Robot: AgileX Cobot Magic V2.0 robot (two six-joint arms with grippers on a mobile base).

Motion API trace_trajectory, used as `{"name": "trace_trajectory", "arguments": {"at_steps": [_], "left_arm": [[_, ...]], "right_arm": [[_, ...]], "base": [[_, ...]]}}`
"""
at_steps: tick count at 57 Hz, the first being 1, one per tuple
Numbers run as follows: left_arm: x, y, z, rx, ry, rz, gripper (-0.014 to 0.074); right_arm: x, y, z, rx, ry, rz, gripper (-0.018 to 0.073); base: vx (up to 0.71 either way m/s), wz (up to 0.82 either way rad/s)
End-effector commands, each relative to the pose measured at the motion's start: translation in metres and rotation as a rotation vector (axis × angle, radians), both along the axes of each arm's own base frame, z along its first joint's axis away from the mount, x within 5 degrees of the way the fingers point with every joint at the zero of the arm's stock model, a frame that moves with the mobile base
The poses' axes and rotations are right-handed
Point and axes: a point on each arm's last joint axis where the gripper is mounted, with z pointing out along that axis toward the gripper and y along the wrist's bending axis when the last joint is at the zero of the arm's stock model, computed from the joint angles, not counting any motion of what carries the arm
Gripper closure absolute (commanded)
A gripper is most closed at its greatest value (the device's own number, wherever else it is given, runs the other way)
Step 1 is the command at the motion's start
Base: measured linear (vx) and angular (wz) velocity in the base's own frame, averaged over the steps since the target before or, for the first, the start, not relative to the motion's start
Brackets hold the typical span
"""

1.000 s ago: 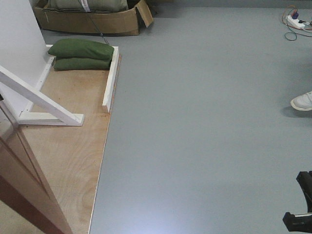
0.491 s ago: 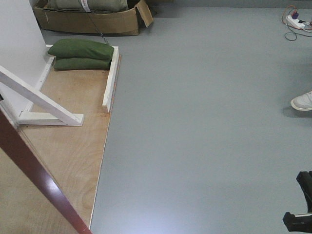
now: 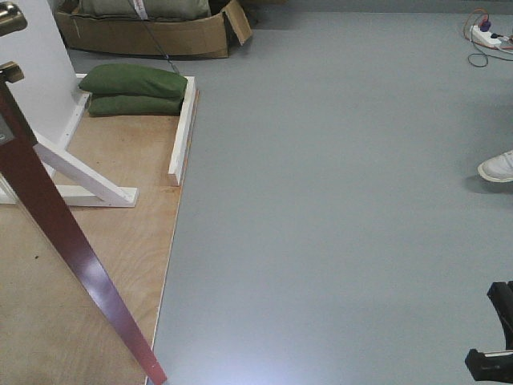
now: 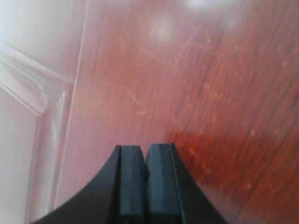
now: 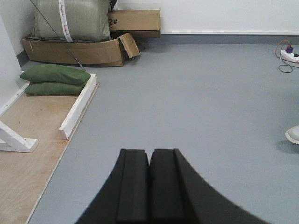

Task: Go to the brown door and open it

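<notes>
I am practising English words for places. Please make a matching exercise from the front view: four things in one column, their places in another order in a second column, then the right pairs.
Things
1. brown door
2. green bags
3. white shoe
4. cardboard box

Places
a. at the right edge of the grey floor
b. at the far end, top left
c. stacked on the plywood, beside the white rail
d. left foreground, slanting across the picture

Pairs: 1-d, 2-c, 3-a, 4-b
</notes>
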Motion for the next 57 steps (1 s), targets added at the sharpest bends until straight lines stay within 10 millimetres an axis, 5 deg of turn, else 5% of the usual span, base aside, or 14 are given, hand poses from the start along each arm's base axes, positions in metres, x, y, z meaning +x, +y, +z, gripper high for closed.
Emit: {"name": "trace_trajectory", "arguments": {"at_steps": [1,43,57], "left_arm": [[0.000,-0.008,0.010,-0.013,-0.035,-0.051,0.0530],[0.024,-0.041,-0.004,0.144,0.018,-0.102,0.0530],[0.034,-0.047,0.017,0.184,-0.031,-0.108,0.0530]], "right_arm": [[0.002,0.000,0.006,-0.005,-0.080,-0.002,0.0559],[0.002,0.000,0.006,-0.005,-0.080,-0.002,0.0559],[0.002,0.000,0.006,-0.005,-0.080,-0.002,0.0559]], "base": [[0.00,0.00],[0.00,0.00],[0.00,0.00]]}}
